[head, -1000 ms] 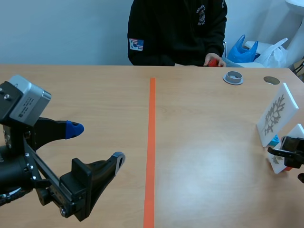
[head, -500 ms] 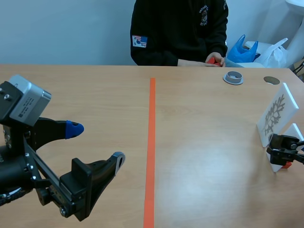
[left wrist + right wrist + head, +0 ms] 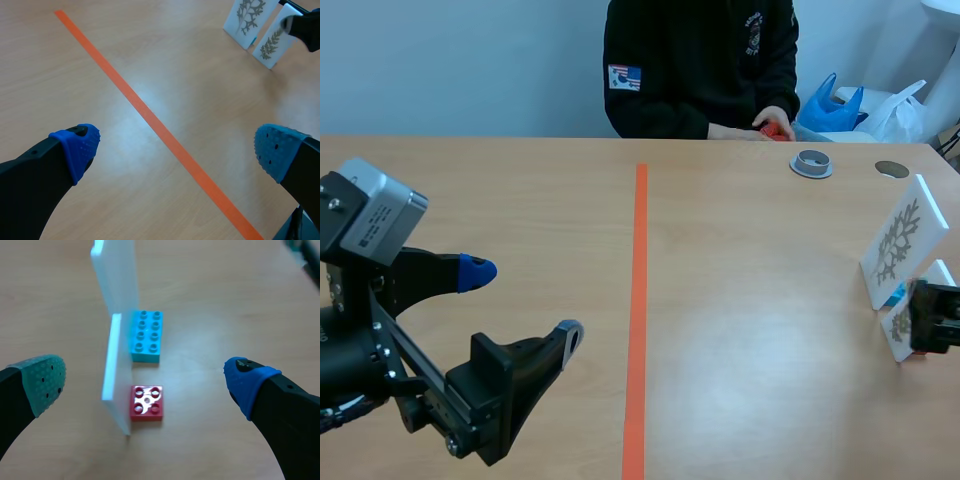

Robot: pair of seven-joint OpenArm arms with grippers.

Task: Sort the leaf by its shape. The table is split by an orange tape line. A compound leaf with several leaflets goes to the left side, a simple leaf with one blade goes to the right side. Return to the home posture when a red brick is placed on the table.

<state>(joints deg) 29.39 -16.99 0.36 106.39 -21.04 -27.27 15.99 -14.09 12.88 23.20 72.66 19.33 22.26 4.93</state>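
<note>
The right claw (image 3: pixel 144 380) hangs released, fingers straddling the near card (image 3: pixel 114 375). The card stands on edge, propped by a red base (image 3: pixel 146 402), and sits nearer the left pad. Its leaf (image 3: pixel 271 42) looks compound. Centre on the card first, pinch its flat faces, then lift straight to clear the second card (image 3: pixel 116 275) just ahead. Then carry it across the tape (image 3: pixel 638 300). The left claw (image 3: pixel 175 150) is released too.

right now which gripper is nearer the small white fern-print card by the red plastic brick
Right. The right gripper is open with the small white fern-print card just ahead of its fingers; the left gripper is far off, across the orange tape line.
</note>
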